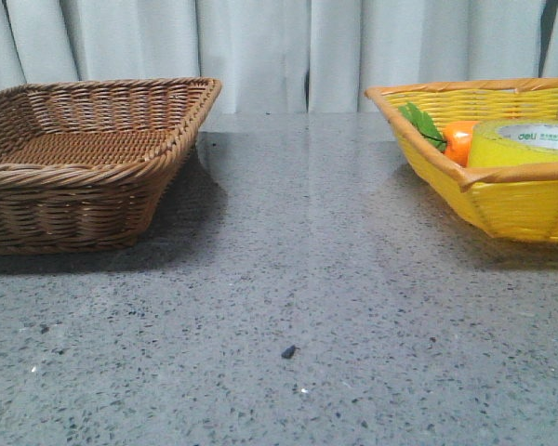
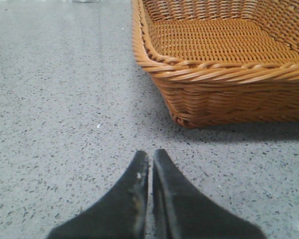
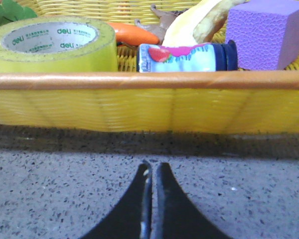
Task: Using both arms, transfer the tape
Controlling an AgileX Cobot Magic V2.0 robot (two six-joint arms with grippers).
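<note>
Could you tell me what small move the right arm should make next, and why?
Probably open the right claw and lift it over the yellow basket's rim toward the tape: the claw is shut and sits low outside the basket, the tape untouched inside.

The left gripper (image 2: 150, 162) was seen low over the speckled grey table (image 2: 60, 99), jaws pressed together with barely a slit between them. A brown wicker basket (image 2: 224, 74) was parked just beyond, apparently empty, though part was cut off.
</note>
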